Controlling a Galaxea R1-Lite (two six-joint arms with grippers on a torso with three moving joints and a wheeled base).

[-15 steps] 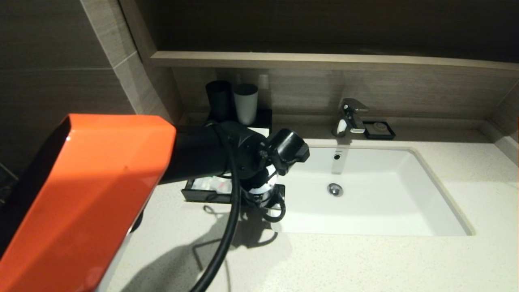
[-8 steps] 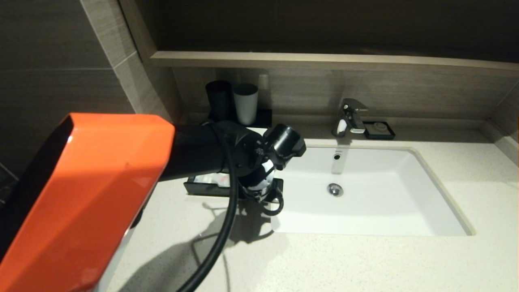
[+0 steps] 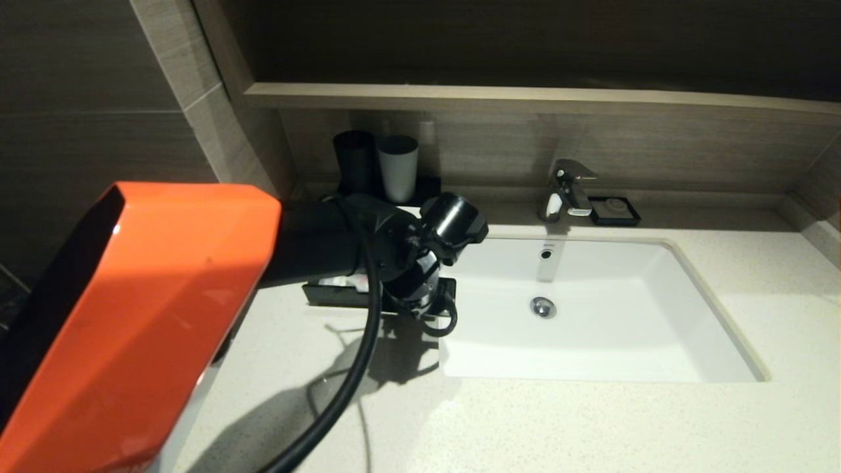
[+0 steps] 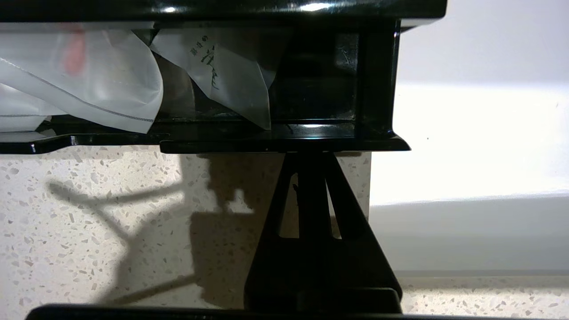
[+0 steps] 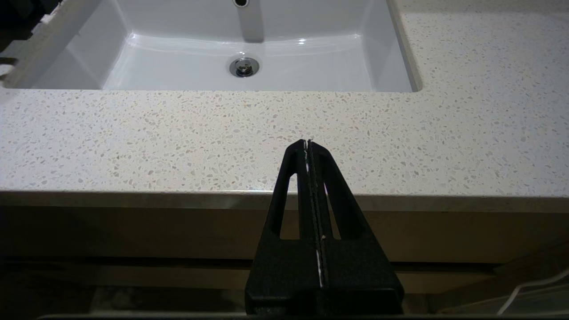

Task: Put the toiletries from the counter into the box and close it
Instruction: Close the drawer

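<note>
The black box's pull-out drawer (image 4: 222,144) stands partly open with clear plastic sachets (image 4: 102,89) inside; one bears green print (image 4: 231,75). My left gripper (image 4: 311,154) is shut, its tips pressed against the drawer's front lip near the right end. In the head view my left arm (image 3: 394,256) covers most of the box; only the drawer front (image 3: 328,293) and a sliver of sachet (image 3: 341,281) show. My right gripper (image 5: 307,143) is shut and empty, parked over the counter's front edge (image 5: 178,186). No sachets lie on the visible counter (image 3: 525,427).
The white sink (image 3: 624,315) lies just right of the box. A black cup (image 3: 355,161) and a grey cup (image 3: 397,167) stand behind the box. A faucet (image 3: 568,187) and a small black soap dish (image 3: 614,210) sit at the back wall.
My left gripper has moved away from me toward the wall, pushing the drawer further into the box; less of the sachets shows now. The right arm has not moved.
</note>
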